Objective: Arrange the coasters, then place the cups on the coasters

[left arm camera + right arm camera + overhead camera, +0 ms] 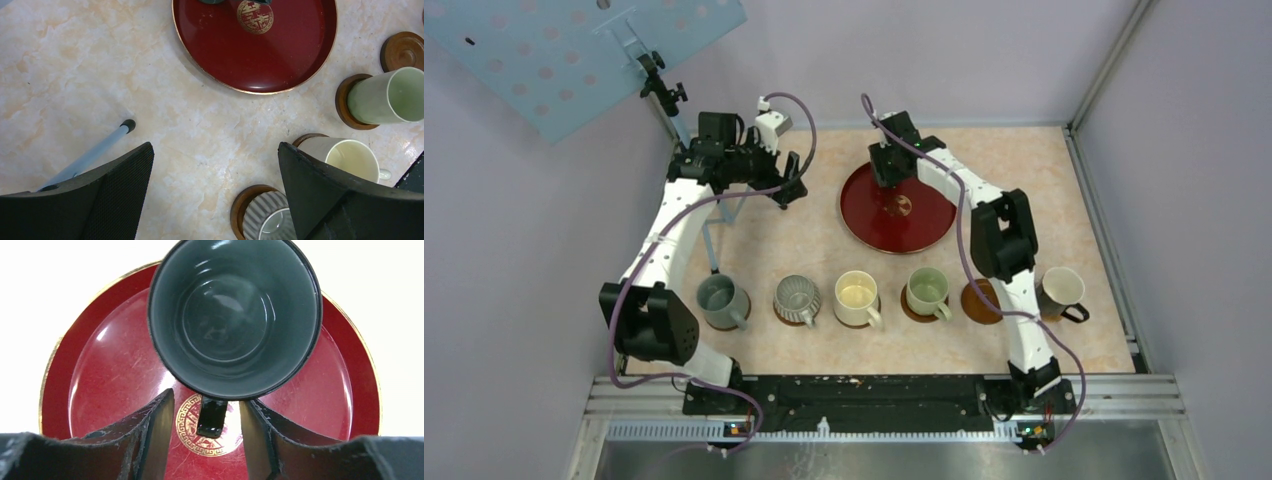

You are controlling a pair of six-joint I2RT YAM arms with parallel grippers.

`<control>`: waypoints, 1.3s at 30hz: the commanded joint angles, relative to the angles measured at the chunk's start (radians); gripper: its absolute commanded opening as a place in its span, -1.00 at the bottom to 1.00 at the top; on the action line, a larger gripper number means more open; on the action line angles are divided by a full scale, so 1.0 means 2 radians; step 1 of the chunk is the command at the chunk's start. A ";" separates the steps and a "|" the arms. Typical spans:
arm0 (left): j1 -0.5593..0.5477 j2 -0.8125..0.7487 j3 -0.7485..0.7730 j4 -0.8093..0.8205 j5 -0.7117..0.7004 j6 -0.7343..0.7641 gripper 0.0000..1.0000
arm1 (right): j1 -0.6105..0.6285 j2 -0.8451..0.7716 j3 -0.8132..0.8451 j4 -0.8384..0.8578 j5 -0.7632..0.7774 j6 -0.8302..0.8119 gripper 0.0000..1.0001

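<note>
The dark cup (235,315) is glossy ceramic; the red tray (110,380), scratched lacquer; the tabletop (100,75), matt, marbled.

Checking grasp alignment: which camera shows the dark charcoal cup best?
Right wrist: the dark charcoal cup fills the frame, rim and inside clear, its handle between the jaws, over the red tray. Top external: the right gripper hides almost all of it. Left wrist: only a sliver at the top edge.

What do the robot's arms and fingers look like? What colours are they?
The left arm and right arm are white tubes with chunky black joints. A purple cable loops along each one. The fingers are black wedges with a rough, dotted inner face.
</note>
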 commanded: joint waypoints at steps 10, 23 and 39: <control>0.009 0.002 0.010 0.013 0.006 0.003 0.97 | -0.022 0.023 0.029 0.008 -0.003 0.001 -0.42; 0.016 0.009 0.014 -0.010 0.016 0.030 0.97 | -0.051 -0.133 -0.148 0.102 -0.047 -0.063 -1.00; 0.016 0.023 0.029 -0.014 0.038 0.024 0.97 | -0.076 -0.309 -0.386 0.136 -0.116 -0.133 -1.00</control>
